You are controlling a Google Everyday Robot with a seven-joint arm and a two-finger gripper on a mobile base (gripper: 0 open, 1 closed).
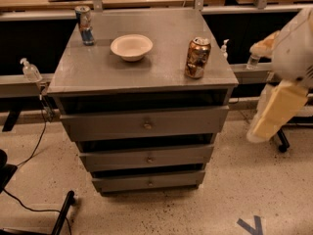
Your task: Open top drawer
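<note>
The top drawer [107,126] is the widest grey front of the grey metal cabinet [146,67], with a small brass knob [147,125] at its centre. It sits closed, with a dark gap above it under the cabinet top. Two narrower drawer fronts [146,158] sit below it. My arm [276,109], white with a cream-coloured link, hangs at the right edge of the view, beside the cabinet and apart from it, about level with the top drawer. The gripper itself is in view at the end of the arm.
On the cabinet top stand a white bowl [131,46], a brown can [197,58] near the right front corner and a blue can [84,25] at the back left. A sanitizer bottle [30,71] stands on the left rail. A chair base [63,212] and cable lie at the lower left.
</note>
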